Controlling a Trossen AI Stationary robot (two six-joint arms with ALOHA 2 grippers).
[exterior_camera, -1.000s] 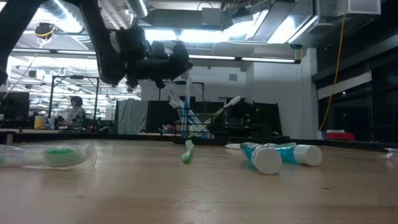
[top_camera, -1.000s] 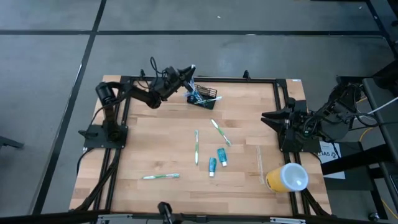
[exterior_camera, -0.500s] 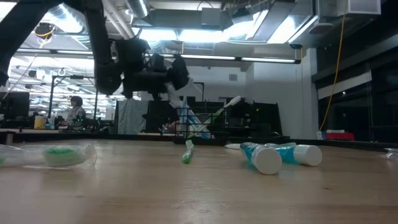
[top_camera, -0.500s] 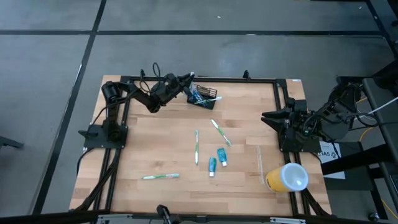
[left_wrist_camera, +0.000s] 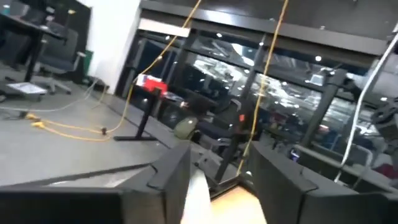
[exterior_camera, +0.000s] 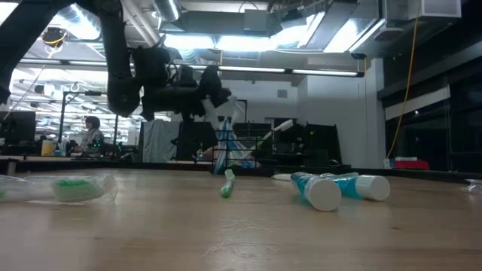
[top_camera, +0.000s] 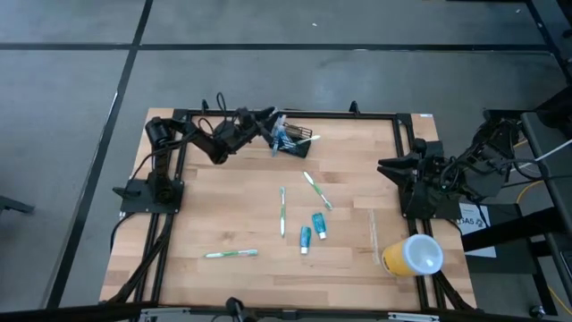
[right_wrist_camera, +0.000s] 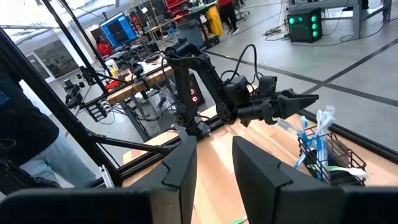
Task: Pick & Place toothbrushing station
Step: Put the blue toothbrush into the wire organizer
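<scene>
**Left gripper at the holder, fingers parted; loose brushes lie well away toward the table's middle**

The toothbrushing station (top_camera: 293,140) is found at the far edge of the table (top_camera: 223,210), left of centre, as a low black mesh box with several brushes leaning out of it. The left gripper (top_camera: 264,121) is held just beside it, on its left, fingers spread with a white brush handle (left_wrist_camera: 196,198) seen between them in the left wrist view; whether that handle is gripped or only passed by cannot be told. From the fingers the station lies to the right and slightly below, its long axis running roughly left to right along the far edge, tilted a little.

The right gripper (right_wrist_camera: 210,163) is parked at the table's right edge, well apart from the station, fingers part open and empty.

Two toothbrushes (top_camera: 282,210) (top_camera: 315,190) are laid near the middle, the first lengthwise from far to near, the second slanted. A third (top_camera: 231,254) lies crosswise near the front. Two toothpaste tubes (top_camera: 312,231) rest beside them. The left arm is judged the nearer to the lengthwise and crosswise brushes, the right arm to the slanted one and the tubes.
</scene>
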